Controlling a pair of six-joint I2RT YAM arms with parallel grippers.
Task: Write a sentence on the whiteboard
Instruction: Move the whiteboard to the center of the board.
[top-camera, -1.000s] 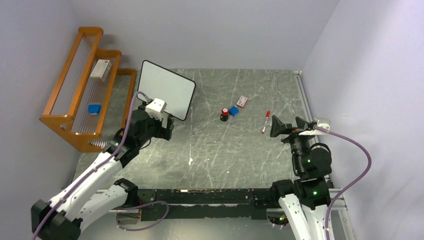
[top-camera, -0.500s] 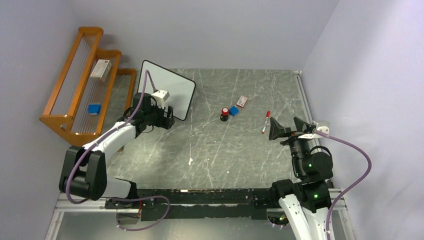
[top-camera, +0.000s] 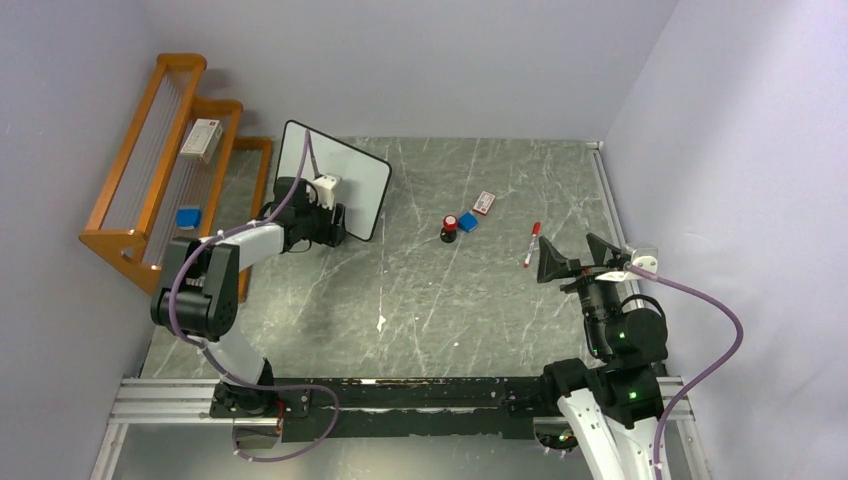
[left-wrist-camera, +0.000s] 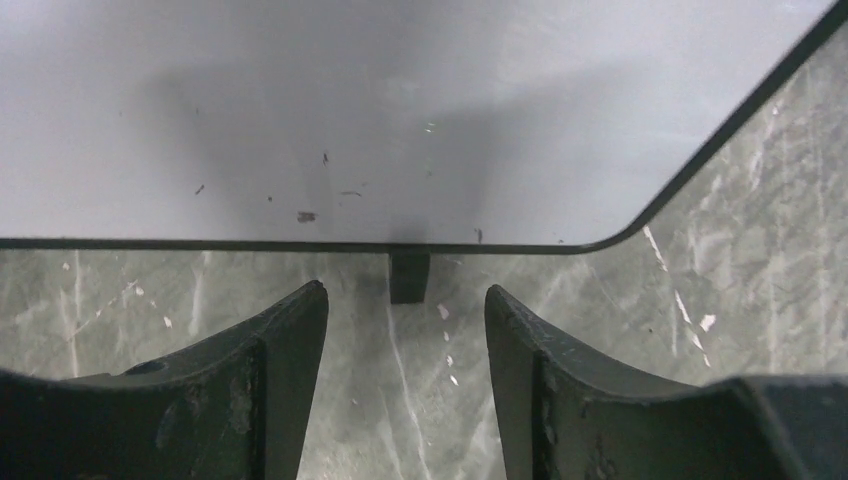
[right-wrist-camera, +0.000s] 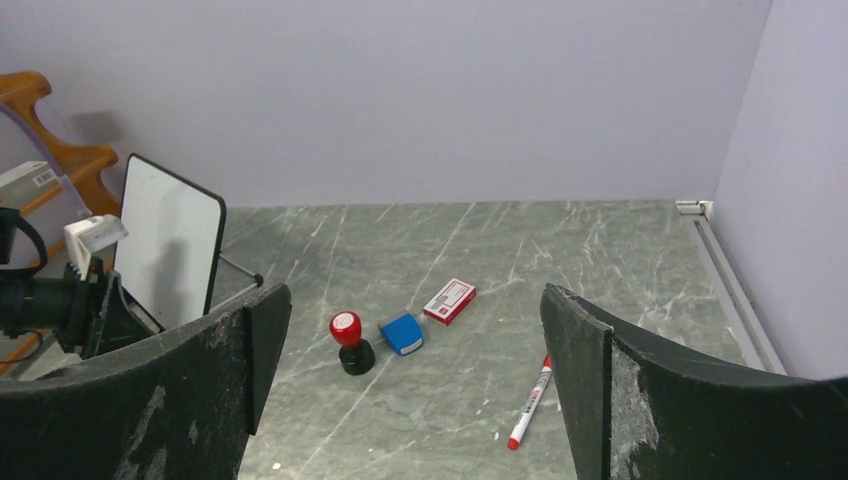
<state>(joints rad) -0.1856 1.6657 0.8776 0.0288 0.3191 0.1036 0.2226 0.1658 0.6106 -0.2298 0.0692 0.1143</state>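
The whiteboard (top-camera: 350, 172) stands tilted at the back left of the table, white with a thin black frame. In the left wrist view its blank face (left-wrist-camera: 350, 120) fills the top, and one small black foot (left-wrist-camera: 409, 277) sits just ahead of the fingers. My left gripper (top-camera: 341, 222) (left-wrist-camera: 405, 300) is low at the board's near bottom edge, open, with only table between the fingers. A red-capped white marker (top-camera: 531, 244) (right-wrist-camera: 530, 402) lies on the table right of centre. My right gripper (top-camera: 568, 255) (right-wrist-camera: 415, 295) hovers open and empty just right of the marker.
A red stamp on a black base (top-camera: 451, 228), a blue eraser (top-camera: 468, 221) and a small red-and-white box (top-camera: 484, 202) lie mid-table. An orange wooden rack (top-camera: 120, 240) at the far left holds a box (top-camera: 201, 139) and a blue item (top-camera: 189, 217).
My left arm has stretched forward and lowered its gripper to the whiteboard's bottom edge, and its jaws have narrowed. The right arm has barely moved.
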